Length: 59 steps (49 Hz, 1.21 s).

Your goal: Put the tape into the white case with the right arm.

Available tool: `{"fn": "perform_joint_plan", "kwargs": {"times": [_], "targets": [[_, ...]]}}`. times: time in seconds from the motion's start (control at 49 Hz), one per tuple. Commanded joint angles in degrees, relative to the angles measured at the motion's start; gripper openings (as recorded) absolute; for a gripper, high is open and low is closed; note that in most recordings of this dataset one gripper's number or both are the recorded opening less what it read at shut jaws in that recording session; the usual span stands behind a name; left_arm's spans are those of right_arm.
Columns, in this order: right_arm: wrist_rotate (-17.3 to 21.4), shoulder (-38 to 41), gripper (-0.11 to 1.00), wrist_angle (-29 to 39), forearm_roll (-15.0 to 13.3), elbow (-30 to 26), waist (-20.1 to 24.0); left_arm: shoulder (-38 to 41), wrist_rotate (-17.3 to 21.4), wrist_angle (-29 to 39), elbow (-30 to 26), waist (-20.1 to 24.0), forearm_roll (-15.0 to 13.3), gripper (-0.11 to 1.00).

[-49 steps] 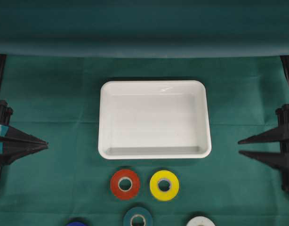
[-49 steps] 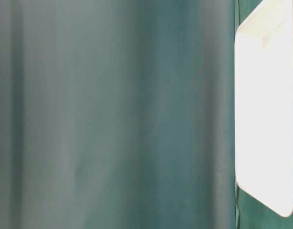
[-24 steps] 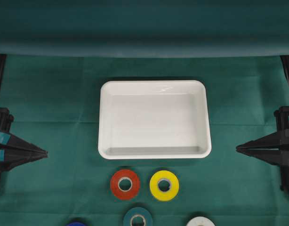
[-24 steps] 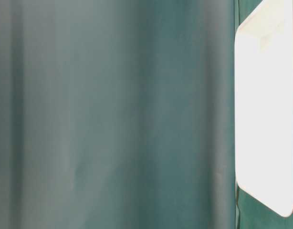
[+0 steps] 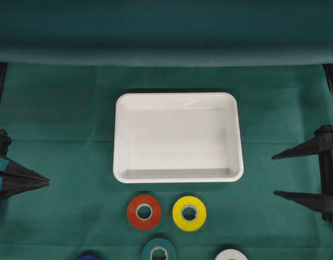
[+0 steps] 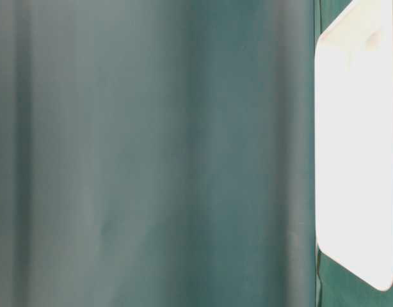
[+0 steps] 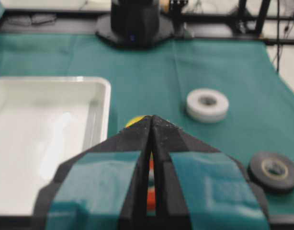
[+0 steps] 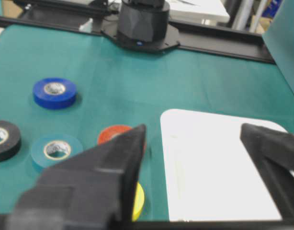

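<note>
The white case lies empty in the middle of the green cloth. Several tape rolls sit in front of it: red, yellow, teal, white and blue. My right gripper hovers at the right edge, level with the case's near side, open wide with nothing between its fingers. In the right wrist view the right gripper frames the case, with the red roll and yellow roll behind one finger. My left gripper rests shut at the left edge.
A black roll and the white roll lie on the cloth in the left wrist view. The right wrist view shows the blue roll, the black roll and the teal roll. A green curtain hangs behind the table.
The right gripper's fingers closed together half a second ago and have now spread wide apart. The left gripper has drawn back slightly toward the left edge.
</note>
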Motion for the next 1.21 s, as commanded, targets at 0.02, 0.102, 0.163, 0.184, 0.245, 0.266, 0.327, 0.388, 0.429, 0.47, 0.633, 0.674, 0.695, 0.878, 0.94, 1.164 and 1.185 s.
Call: {"fn": "perform_joint_plan", "kwargs": {"times": [0.02,0.102,0.163,0.184,0.245,0.266,0.327,0.388,0.429,0.47,0.633,0.674,0.695,0.878,0.94,1.164,1.185], "targets": [[0.09,-0.26,0.72,-0.26,-0.09,-0.53,0.0,-1.93,0.26,2.64,0.44,-0.09,-0.09,0.0],[0.09,-0.53,0.79,-0.26,0.0,-0.44,0.0,-4.31,0.26,4.48,1.49,-0.18,-0.18,0.0],[0.09,-0.53,0.79,-0.18,-0.09,-0.35,0.0,-6.15,0.18,5.63,2.37,-0.18,-0.18,0.0],[0.09,-0.53,0.79,-0.18,-0.09,-0.35,0.0,-6.59,0.18,6.15,2.72,-0.09,-0.09,0.0],[0.09,-0.35,0.79,-0.18,-0.09,-0.35,0.0,-7.91,0.18,7.65,3.6,-0.18,-0.09,0.0],[0.09,-0.26,0.79,0.0,-0.09,-0.26,0.0,-8.35,0.18,8.17,3.87,-0.18,-0.09,0.0],[0.09,-0.26,0.78,0.7,-0.09,-0.18,0.0,-8.96,0.18,10.11,4.66,-0.18,-0.09,0.0],[0.09,0.09,0.78,2.37,-0.09,0.0,0.0,-9.05,0.09,12.3,5.19,-0.18,-0.09,0.0],[0.09,0.44,0.78,3.87,-0.09,0.0,0.0,-8.88,0.0,14.06,5.45,-0.18,-0.18,0.0],[0.09,0.79,0.78,5.63,-0.09,0.0,0.0,-8.7,-0.09,15.21,5.54,-0.09,-0.09,0.0],[0.88,2.64,0.77,12.83,0.0,0.0,0.0,-8.7,0.0,16.26,5.71,-0.18,-0.09,0.0],[1.14,2.99,0.75,14.06,0.0,-0.09,0.0,-8.79,0.0,16.26,5.71,-0.18,-0.09,0.0],[1.32,3.16,0.75,14.59,0.0,-0.09,0.0,-8.79,0.0,16.26,5.71,-0.09,-0.09,0.0],[1.58,3.34,0.65,17.4,-0.09,0.0,0.0,-8.79,0.0,16.26,6.24,-0.18,-0.09,0.0],[1.58,3.34,0.65,17.58,-0.09,0.18,0.0,-8.88,0.0,16.26,6.42,-0.18,-0.09,0.0],[1.49,3.16,0.65,17.31,-0.09,0.79,0.0,-9.84,0.09,16.26,7.56,0.18,-0.09,0.0],[1.49,3.25,0.65,17.4,-0.09,0.88,0.0,-9.84,0.09,16.17,7.56,0.18,-0.09,0.0]]}}
